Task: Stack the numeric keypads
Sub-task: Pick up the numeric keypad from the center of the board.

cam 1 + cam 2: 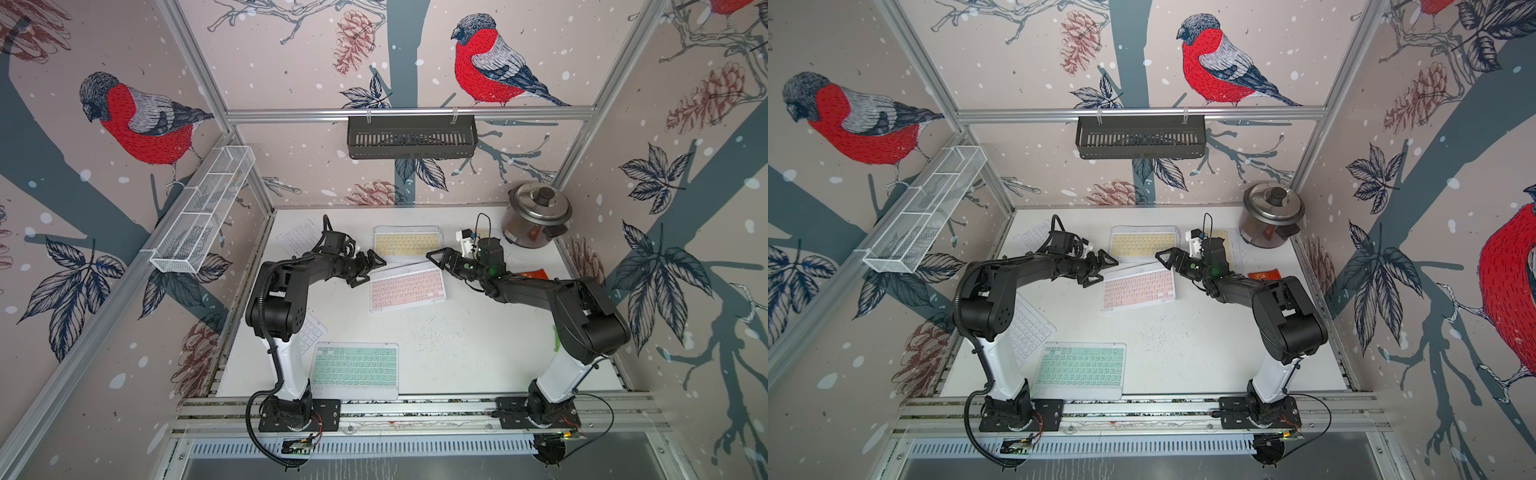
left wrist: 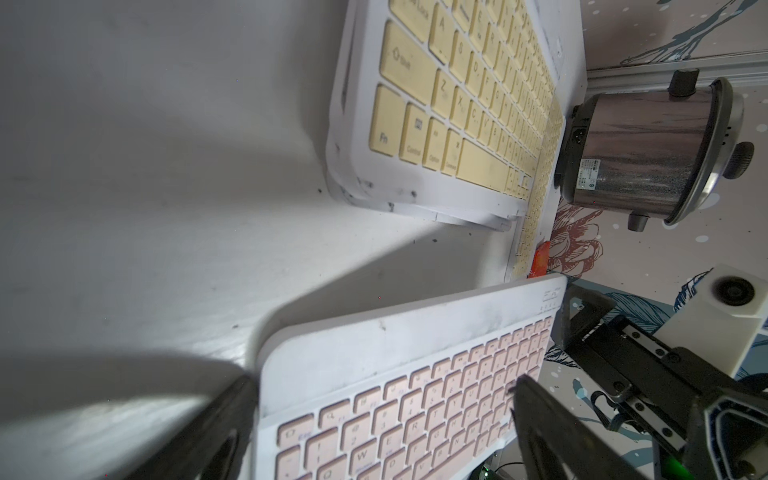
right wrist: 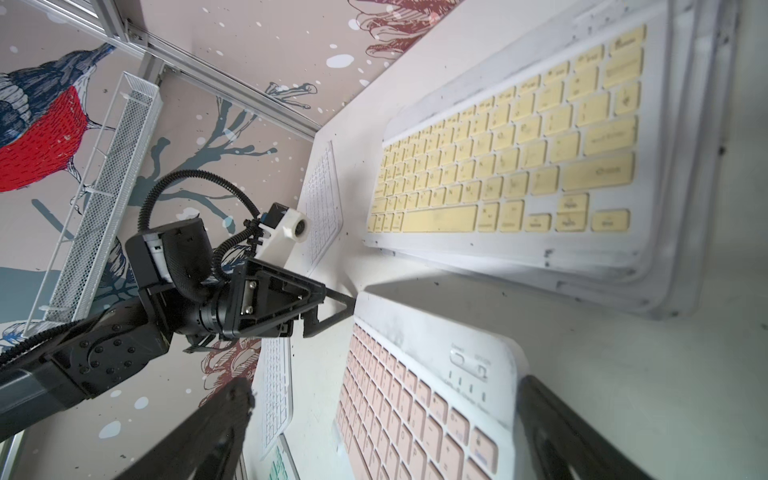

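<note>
In both top views my left gripper (image 1: pixel 369 270) and right gripper (image 1: pixel 436 261) faced each other across the far edge of the pink keypad (image 1: pixel 407 286). Both had their jaws spread wide and gripped nothing. Just beyond the pink one sat the yellow-topped stack (image 1: pixel 406 243), the only pile begun. Loose on the table (image 1: pixel 457 353) lay the green keypad (image 1: pixel 355 368) at the near edge and the near white keypad (image 1: pixel 312 334), half under my left arm. The far white keypad (image 1: pixel 297 239) lay in the back corner. The second yellow keypad (image 1: pixel 484 232) was mostly hidden behind my right wrist, beside the rice cooker (image 1: pixel 536 214).

In the left wrist view my fingers (image 2: pixel 228 419) stood apart at one end of the pink keypad, which was tilted, partly raised off the table. The stack showed several frame edges under the yellow keys; I could not count them exactly.

In the right wrist view my own fingers (image 3: pixel 540 411) straddled the pink keypad's opposite end, not closed on it. The layered edges of the stack showed here too.

I judged the job well short of done: a few keypads were stacked, the pink one was next, and four more waited.
</note>
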You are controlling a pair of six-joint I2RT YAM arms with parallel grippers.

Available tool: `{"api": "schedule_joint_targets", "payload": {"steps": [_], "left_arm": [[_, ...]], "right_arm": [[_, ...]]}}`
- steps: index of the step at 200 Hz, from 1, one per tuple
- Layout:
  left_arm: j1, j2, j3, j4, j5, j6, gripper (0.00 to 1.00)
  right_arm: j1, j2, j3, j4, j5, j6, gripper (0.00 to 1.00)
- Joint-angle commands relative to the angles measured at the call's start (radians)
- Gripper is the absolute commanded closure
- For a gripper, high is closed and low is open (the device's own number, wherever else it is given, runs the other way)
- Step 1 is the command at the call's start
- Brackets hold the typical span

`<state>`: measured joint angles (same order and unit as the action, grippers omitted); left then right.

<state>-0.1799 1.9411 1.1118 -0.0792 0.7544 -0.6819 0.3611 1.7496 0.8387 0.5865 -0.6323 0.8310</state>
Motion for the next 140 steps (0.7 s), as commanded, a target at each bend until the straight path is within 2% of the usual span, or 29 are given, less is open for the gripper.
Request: {"api": "schedule_joint_targets", "payload": {"steps": [1,62,140], "left_arm": [[-0.007,0.006,-0.025,-0.080,0.043,-0.053,0.04],[-0.007,-0.024,-0.065,-0.048,0.051,-0.076,0.04],[-0.011,-0.066,-0.136,0.034,0.047,-0.139,0.04]], "right_arm": [[0.022,0.036,0.039,0.006,-0.171,0.031,0.00],[0.035,0.116,0.140,0.008,-0.189,0.038,0.00],[0.078,0.146,0.143,0.164,-0.158,0.202,0.00]]}}
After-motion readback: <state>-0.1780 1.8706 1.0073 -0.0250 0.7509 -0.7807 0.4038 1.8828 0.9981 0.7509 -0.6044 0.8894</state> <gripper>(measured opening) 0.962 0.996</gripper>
